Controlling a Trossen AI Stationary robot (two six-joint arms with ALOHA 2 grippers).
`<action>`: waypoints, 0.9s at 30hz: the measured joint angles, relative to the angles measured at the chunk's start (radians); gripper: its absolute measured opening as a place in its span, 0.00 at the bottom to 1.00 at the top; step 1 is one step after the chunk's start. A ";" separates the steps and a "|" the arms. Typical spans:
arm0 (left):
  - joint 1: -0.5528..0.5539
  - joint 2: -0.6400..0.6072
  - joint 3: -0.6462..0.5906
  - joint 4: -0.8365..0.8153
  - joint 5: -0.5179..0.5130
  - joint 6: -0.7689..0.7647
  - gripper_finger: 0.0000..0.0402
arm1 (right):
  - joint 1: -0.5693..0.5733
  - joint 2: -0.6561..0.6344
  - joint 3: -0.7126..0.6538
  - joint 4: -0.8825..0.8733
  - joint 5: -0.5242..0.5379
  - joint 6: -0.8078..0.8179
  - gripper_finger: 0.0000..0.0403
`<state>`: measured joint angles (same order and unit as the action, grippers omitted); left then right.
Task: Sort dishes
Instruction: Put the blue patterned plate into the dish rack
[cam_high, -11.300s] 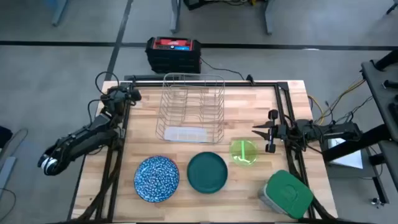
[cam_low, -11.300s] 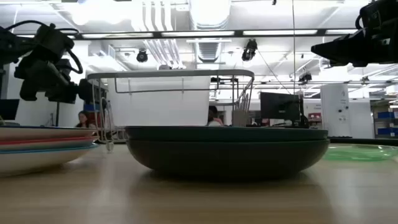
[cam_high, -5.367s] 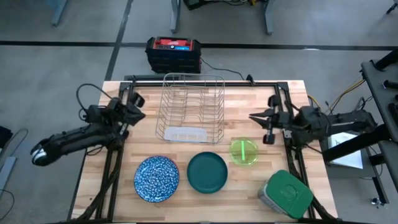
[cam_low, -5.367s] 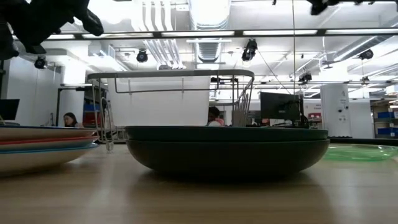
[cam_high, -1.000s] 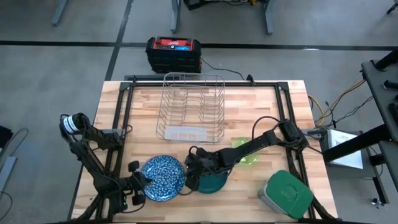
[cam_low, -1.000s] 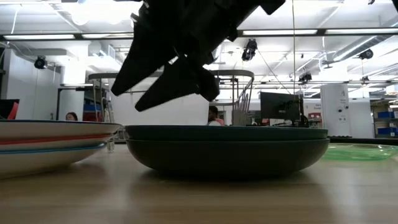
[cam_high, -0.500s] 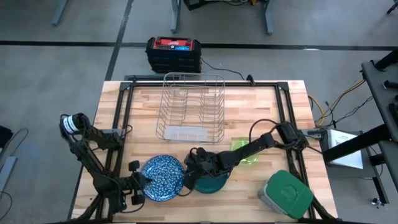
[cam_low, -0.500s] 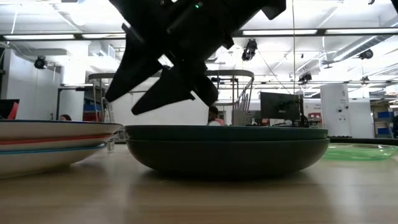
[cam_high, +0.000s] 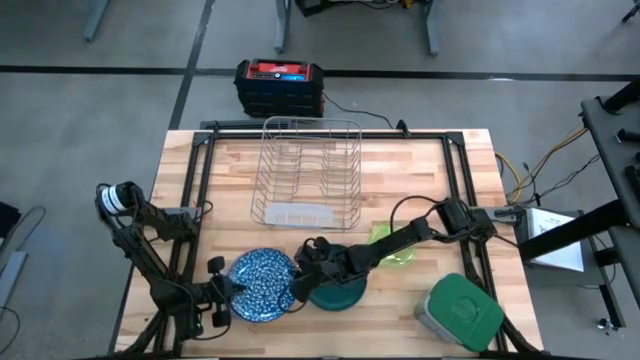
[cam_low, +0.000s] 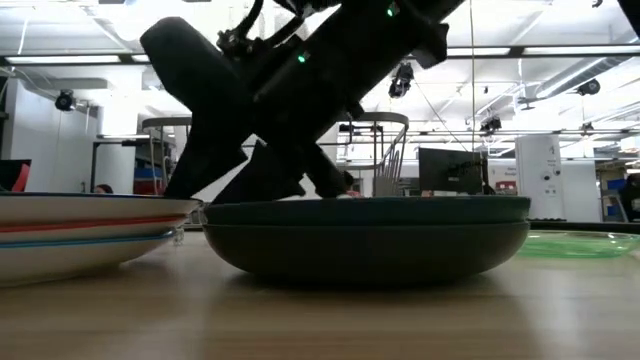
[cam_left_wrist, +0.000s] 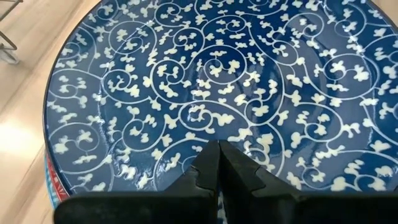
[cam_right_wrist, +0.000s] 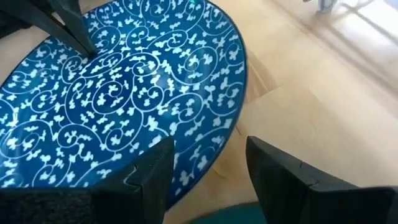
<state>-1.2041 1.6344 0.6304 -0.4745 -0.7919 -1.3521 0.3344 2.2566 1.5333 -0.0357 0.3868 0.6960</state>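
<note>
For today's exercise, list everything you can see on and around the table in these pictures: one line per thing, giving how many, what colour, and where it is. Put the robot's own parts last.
Blue patterned plate: one, blue and white, top of a plate stack at the table's front left.
Dark green plates: two, stacked, front centre, right of the stack.
Neon-green bowl: one, translucent, right of centre, partly under the right arm.
Wire rack: one, silver, back centre.
Grey container with green lid: one, front right corner.
Black and red box: one, on the floor behind the table.
Left gripper: shut, tip on the blue plate's left edge.
Right gripper: open, between the blue and green plates.
</note>
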 joint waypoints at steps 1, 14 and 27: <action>0.000 0.000 -0.002 0.003 -0.002 0.000 0.00 | 0.000 0.003 0.000 0.009 0.000 0.000 0.47; -0.002 0.001 -0.013 0.023 -0.032 0.000 0.00 | -0.024 0.007 -0.002 0.074 -0.082 0.006 0.41; -0.003 0.003 -0.010 0.044 -0.114 0.024 0.00 | -0.032 0.006 -0.002 0.107 -0.032 -0.043 0.12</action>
<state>-1.2076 1.6375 0.6206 -0.4309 -0.9055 -1.3279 0.3027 2.2625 1.5315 0.0716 0.3552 0.6535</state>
